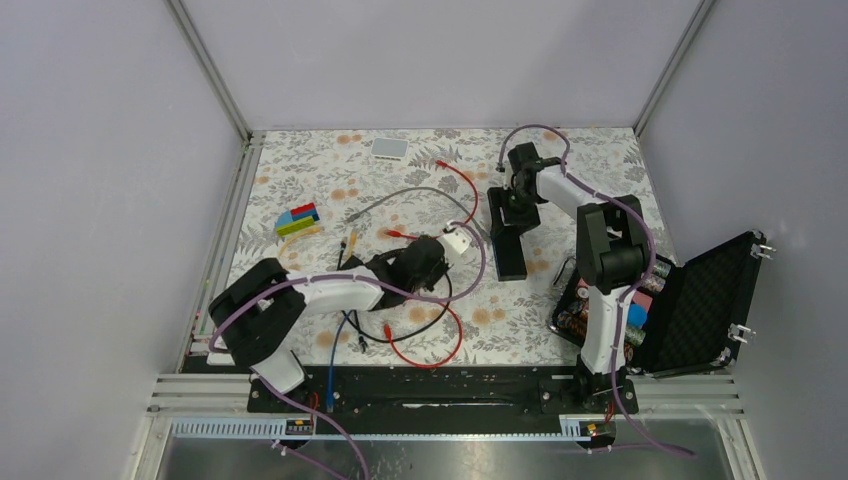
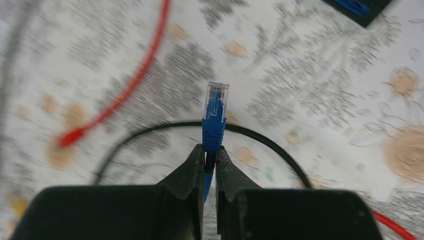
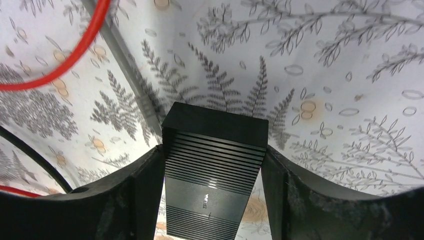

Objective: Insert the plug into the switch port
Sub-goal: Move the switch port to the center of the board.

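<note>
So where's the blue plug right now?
The blue plug is pinched in the left gripper, mid-frame in the left wrist view, a black cable looping behind it; from above, it's left of the black box.

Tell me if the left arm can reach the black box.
Probably yes: the left gripper, pinching the plug, is near the box in the right gripper, with only cables between.

The plug (image 2: pixel 217 100) is a clear network connector with a blue boot on a blue cable. It is pinched at the boot in the closed left pincer (image 2: pixel 210 155), tip pointing away above the floral surface (image 2: pixel 325 100). The switch (image 3: pixel 215 165), a flat black ribbed box, sits lengthwise in the right pincer (image 3: pixel 214 150), both fingers against its sides.
</note>
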### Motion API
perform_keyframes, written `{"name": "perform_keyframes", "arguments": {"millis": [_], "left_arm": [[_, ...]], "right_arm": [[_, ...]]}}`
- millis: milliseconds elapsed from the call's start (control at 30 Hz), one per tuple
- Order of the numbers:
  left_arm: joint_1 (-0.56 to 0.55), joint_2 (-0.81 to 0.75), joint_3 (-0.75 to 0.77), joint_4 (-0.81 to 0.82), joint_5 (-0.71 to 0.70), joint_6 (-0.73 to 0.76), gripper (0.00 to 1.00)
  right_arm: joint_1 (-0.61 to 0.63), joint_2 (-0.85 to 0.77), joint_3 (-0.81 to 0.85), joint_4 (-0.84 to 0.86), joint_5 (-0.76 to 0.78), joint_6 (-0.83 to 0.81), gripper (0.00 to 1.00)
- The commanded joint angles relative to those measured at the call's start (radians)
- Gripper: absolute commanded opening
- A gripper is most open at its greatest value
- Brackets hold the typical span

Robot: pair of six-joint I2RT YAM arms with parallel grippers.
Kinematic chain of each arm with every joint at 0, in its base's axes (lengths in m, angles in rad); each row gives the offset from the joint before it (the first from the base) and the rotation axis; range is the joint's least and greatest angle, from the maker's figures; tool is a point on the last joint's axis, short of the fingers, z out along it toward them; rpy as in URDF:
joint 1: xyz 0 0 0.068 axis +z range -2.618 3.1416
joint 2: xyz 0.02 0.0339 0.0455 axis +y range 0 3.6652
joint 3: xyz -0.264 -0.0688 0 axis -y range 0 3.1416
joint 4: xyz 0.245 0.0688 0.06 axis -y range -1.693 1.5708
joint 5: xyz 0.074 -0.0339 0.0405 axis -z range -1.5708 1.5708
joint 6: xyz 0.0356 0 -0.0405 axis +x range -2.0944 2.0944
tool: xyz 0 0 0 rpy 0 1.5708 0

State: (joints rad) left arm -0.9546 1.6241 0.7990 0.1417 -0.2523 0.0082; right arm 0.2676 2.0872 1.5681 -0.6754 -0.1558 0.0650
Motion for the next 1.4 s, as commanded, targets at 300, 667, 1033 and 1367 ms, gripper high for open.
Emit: {"name": "perform_keyframes", "arguments": {"millis": [300, 667, 1033, 1367], "left_arm": [[0.263, -0.099, 0.408, -0.08, 0.169, 0.666, 0.0], [0.092, -0.03, 0.158, -0.102, 0.149, 0.318, 0.0], [-0.005, 0.056, 0.092, -0.063, 0.148, 0.181, 0.0], [-0.021, 0.126, 0.117, -0.062, 0.104, 0.13, 0.0]], "right_arm": [[0.012, -0.121, -0.158, 0.039, -0.13, -0.095, 0.46], [0.046, -0.239, -0.322, 0.069, -0.19, -0.192, 0.53], [0.102, -0.273, -0.39, 0.077, -0.135, -0.132, 0.71], [0.093, -0.34, -0.386, 0.087, -0.139, -0.022, 0.87]]}}
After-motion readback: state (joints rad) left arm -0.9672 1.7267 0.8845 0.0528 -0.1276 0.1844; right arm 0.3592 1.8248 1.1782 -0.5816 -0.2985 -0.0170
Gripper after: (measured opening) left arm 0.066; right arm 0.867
